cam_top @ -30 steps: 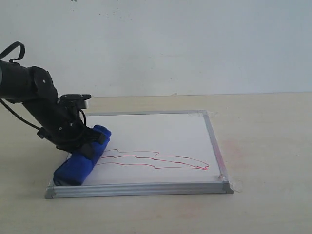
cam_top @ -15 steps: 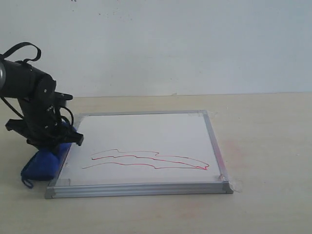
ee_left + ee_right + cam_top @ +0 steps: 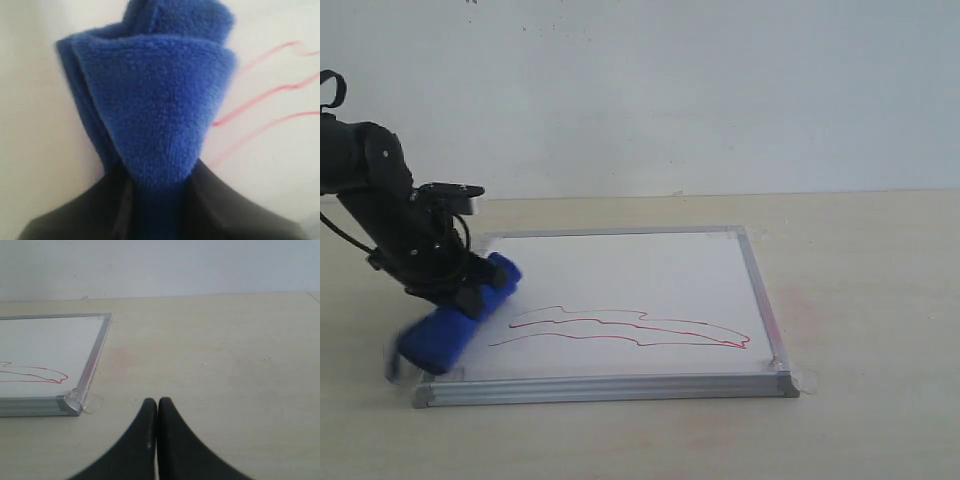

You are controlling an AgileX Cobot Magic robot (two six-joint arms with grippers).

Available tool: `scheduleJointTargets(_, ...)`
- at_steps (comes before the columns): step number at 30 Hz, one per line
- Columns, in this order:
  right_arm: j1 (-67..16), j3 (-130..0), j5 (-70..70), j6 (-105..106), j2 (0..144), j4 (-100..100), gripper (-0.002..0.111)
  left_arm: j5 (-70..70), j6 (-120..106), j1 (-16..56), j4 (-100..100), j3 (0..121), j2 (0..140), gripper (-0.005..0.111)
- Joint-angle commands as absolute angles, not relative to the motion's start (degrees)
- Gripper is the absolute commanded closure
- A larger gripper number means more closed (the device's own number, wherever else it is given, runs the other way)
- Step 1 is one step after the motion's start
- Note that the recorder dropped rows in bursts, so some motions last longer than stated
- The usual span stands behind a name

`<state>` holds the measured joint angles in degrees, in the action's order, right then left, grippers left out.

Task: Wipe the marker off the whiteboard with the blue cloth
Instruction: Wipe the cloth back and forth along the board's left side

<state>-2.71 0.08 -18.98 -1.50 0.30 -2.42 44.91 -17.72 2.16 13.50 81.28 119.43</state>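
Note:
The whiteboard (image 3: 620,270) lies flat on the table, silver-framed. The marker (image 3: 630,330) is a thin red wavy outline across its near half; red strokes of the marker (image 3: 260,95) also show in the left wrist view. My left gripper (image 3: 470,290) is shut on the blue cloth (image 3: 455,322), a rolled bundle resting over the board's near left edge, just left of the drawing's tip. In the left wrist view the blue cloth (image 3: 155,100) fills the space between the black fingers (image 3: 220,200). My right gripper (image 3: 158,402) is shut and empty, low over the table right of the whiteboard (image 3: 50,340).
Bare wooden table (image 3: 860,300) surrounds the board, with a plain wall behind it. A clear tape tab (image 3: 92,402) sticks out at the board's near right corner. The right arm is outside the exterior view.
My left gripper swung the cloth off the board's left edge, then back onto it, now near the drawing's left tip. The red line's left end looks no shorter.

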Motion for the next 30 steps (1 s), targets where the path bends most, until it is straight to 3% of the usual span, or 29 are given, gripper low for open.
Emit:
scheduleJointTargets(1,-2.3,0.0,-18.4,-1.3,0.0,-2.5,0.108,47.5,-19.8,4.6,23.6,81.3,118.9,0.102)
scheduleJointTargets(8,-2.3,0.0,-18.4,-1.3,0.0,-2.5,0.108,45.4,-18.6,4.6,20.9,81.3,117.3,0.102)
scheduleJointTargets(13,-2.3,0.0,-18.4,-1.3,0.0,-2.5,0.108,46.9,-6.4,4.6,3.0,81.3,117.4,0.102)
scheduleJointTargets(30,-2.3,0.0,-18.4,-1.3,0.0,-2.5,0.108,49.1,-1.2,4.6,-3.5,81.3,117.4,0.102)
